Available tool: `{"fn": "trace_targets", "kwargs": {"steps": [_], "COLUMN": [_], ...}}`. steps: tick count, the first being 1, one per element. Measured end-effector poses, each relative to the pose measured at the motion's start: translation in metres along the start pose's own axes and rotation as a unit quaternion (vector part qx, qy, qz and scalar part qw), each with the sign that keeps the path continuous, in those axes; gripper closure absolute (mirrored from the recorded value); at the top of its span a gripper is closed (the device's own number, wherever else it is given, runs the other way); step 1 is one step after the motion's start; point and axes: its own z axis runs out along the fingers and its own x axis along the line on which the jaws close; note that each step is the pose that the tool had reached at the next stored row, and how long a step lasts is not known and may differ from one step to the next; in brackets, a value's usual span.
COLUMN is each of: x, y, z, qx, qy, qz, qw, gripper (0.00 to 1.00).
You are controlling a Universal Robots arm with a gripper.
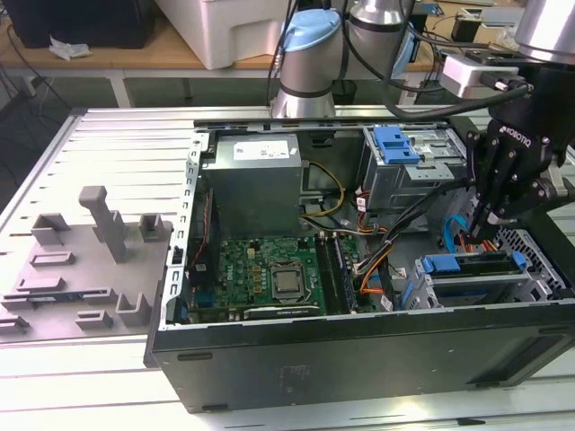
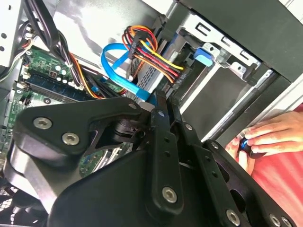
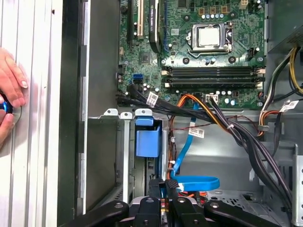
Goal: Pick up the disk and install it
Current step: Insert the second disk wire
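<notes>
Gripper [image 1: 492,218] hangs clenched just above the disk [image 1: 472,266] in its bay, grasping something thin. Pressing should stay straight, clear of the cables [image 1: 422,211].

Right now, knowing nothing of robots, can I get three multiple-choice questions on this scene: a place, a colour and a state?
1. Where does the claw hang? A) over the grey tray B) above the drive cage at the exterior view's right C) over the power-supply box
2. What colour is the flat looped cable near the claw? A) blue B) white C) green
3. How is the computer case? A) shut B) open C) upside down
Answers: 1B, it hangs above the cage; 2A, the loop is plainly blue; 3B, the motherboard lies exposed.
</notes>
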Motion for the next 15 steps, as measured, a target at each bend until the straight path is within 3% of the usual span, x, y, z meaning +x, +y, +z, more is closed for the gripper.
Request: {"fn": "trace_targets", "kwargs": {"steps": [4,15], "x": [0.0034,0.0035], "y": [-0.0011,-0.0026], "z": [0.0006,0.0007], "qx": [-0.0009,-0.0011], "qy": [0.0000,0.0000], "qz": [0.000,0.000], "qw": [1.0000,1.0000], "gripper": [0.84,0.84]}}
